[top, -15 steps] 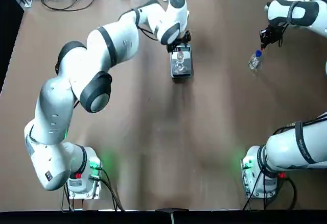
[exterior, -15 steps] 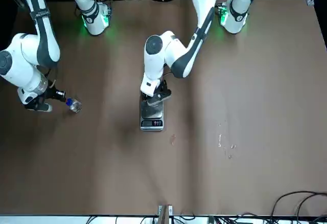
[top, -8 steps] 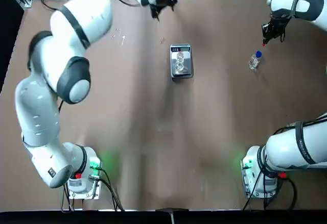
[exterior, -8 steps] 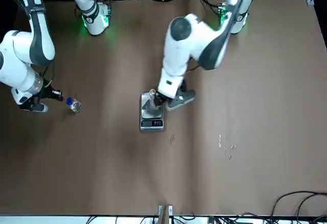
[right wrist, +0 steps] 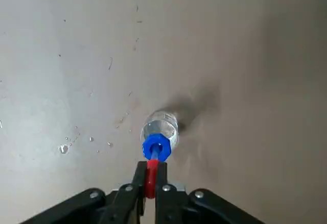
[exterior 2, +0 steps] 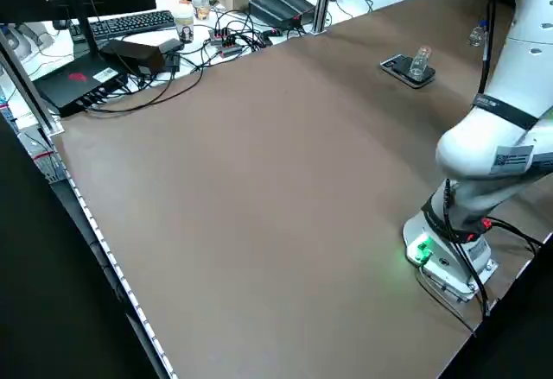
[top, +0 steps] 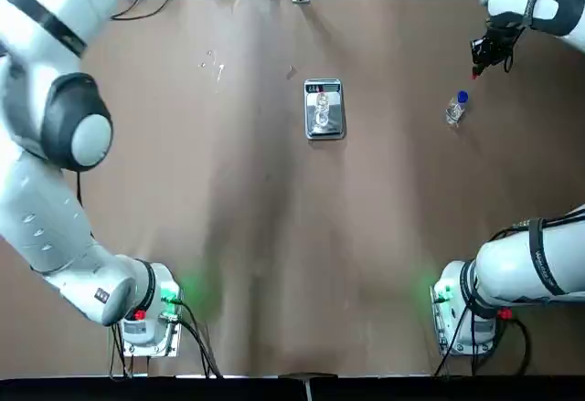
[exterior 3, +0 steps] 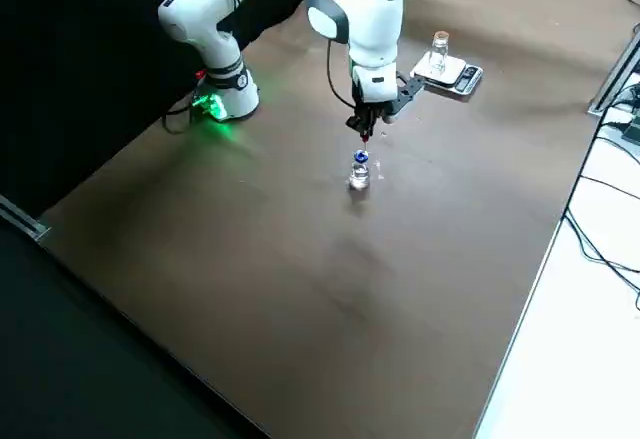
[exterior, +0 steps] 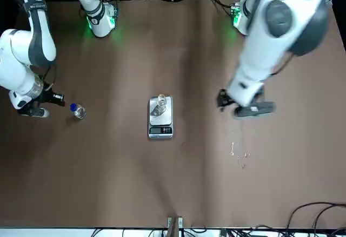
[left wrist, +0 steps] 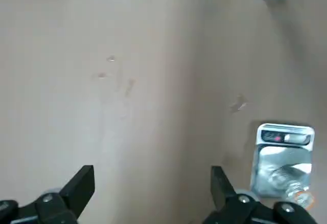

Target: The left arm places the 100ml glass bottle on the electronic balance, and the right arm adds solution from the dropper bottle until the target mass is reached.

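The small clear colourless glass bottle (top: 321,109) stands upright on the flat silver-grey electronic balance (exterior: 160,123) at mid-table, so placement is judged complete. The left claw (left wrist: 148,193) hangs well off to the balance's side, fingers spread wide and empty, over bare brown table (top: 274,237). The right claw (right wrist: 147,183) is far from the balance on the other side, pinched together on the thin red dropper stem (right wrist: 150,175), which appears lifted above the blue collar of the small clear dropper bottle (top: 455,109) standing on the table. Dried droplet marks lie on the table near that bottle. Risks, as judged: the thin stem could slip or tilt in the narrow grip during the long carry to the balance, shedding drops on the table or on the pan beside the glass bottle, which would falsify the reading; a misaligned tip could strike the narrow mouth and topple the light bottle; too firm a squeeze would overshoot the target mass
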{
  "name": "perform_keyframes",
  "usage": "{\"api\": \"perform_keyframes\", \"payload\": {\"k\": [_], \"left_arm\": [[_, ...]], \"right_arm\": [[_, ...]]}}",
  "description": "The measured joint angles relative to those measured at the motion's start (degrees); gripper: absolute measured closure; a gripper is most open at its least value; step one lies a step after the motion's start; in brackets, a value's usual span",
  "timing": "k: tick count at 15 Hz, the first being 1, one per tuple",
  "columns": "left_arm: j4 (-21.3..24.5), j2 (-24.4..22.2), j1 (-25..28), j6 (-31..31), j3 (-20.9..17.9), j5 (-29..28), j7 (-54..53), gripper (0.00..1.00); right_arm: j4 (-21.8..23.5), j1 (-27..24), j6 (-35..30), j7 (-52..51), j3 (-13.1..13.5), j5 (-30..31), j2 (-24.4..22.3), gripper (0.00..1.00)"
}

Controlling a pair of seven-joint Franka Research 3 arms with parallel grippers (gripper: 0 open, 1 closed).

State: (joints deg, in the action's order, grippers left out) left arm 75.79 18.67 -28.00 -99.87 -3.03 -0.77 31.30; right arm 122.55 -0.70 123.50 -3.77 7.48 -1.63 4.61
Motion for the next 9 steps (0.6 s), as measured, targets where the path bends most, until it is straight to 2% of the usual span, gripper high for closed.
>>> {"api": "perform_keyframes", "payload": {"k": [4, 5, 9], "left_arm": [[0.2, -5.1, 10.0, 7.3, 0.3, 0.4, -15.4, 0.00], [0.5, -7.1, 14.4, 10.0, 0.4, 0.5, -22.9, 0.00], [2.1, -10.8, 19.7, 11.8, 0.4, 0.6, -27.9, 0.00]], "right_arm": [[-2.0, 0.0, -3.0, 0.0, 0.0, 0.1, -0.2, 0.89], [-2.6, 0.0, -3.5, 0.0, 0.0, 0.2, -0.3, 0.89], [-3.7, 0.0, -5.2, 0.0, 0.0, 0.5, -0.3, 0.89]]}}
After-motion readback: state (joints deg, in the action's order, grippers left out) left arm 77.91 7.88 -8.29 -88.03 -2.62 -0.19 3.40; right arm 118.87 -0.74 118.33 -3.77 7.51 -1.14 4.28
